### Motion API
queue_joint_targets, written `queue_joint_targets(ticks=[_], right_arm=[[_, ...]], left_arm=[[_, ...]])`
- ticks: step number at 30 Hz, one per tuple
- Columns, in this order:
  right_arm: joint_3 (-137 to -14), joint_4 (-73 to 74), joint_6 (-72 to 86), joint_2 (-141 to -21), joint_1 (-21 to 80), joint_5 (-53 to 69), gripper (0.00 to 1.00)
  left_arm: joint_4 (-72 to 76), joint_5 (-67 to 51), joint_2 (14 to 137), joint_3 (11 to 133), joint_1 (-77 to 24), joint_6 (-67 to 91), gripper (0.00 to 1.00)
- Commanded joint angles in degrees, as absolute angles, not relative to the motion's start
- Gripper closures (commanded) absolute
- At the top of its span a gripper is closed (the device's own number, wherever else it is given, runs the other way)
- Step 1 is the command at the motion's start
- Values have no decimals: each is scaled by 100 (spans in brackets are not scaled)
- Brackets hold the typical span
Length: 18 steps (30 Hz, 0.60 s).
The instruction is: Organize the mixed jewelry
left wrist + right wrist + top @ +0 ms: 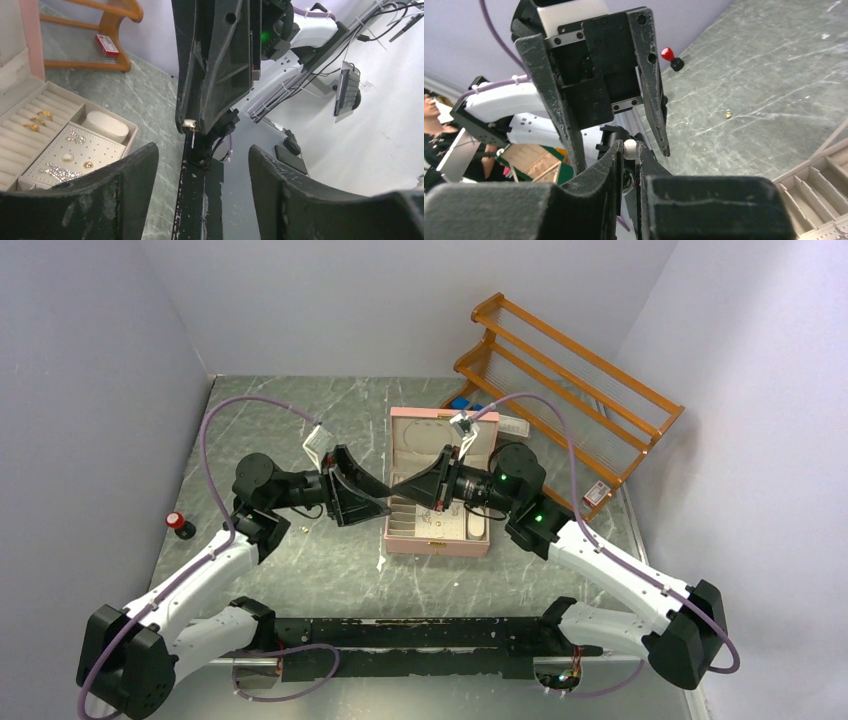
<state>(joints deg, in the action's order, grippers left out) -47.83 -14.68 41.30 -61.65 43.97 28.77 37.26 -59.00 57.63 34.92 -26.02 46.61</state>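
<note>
My right gripper (629, 151) is shut on a tiny white pearl stud earring (630, 148), pinched at the fingertips. In the left wrist view the earring (189, 123) shows at the right gripper's tip with its pin hanging down. My left gripper (202, 160) is open and empty, its jaws wide apart, facing the right gripper tip to tip. In the top view both grippers, left (376, 501) and right (404, 489), meet above the left edge of the pink jewelry box (440, 538). Gold rings (39, 120) and sparkly earrings (75, 137) lie in the box's compartments. A small gold piece (728, 114) lies on the table.
A wooden rack (570, 390) stands at the back right, against the wall. A red-topped knob (178, 524) sits at the table's left. A small white scrap (381, 563) lies in front of the box. The box's lid (443, 436) stands open at the back.
</note>
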Motion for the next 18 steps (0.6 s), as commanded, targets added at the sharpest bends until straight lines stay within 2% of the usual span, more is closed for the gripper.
queue_joint_targets(ticks=[1,8,18], right_arm=[[-4742,-1164,4004,-5993,4404,2378,91],[-4646,-518,3790,-5809,4404,1899,91],[-4580,1154,3415,-5818,4381,-37,92]], left_arm=[[3036,-5559,5558,3683,-2584,4105,25],[2368,-5138,5461,3724,-2584,3645,18],[352,-2710,5318,3910,-2584,2777,18]])
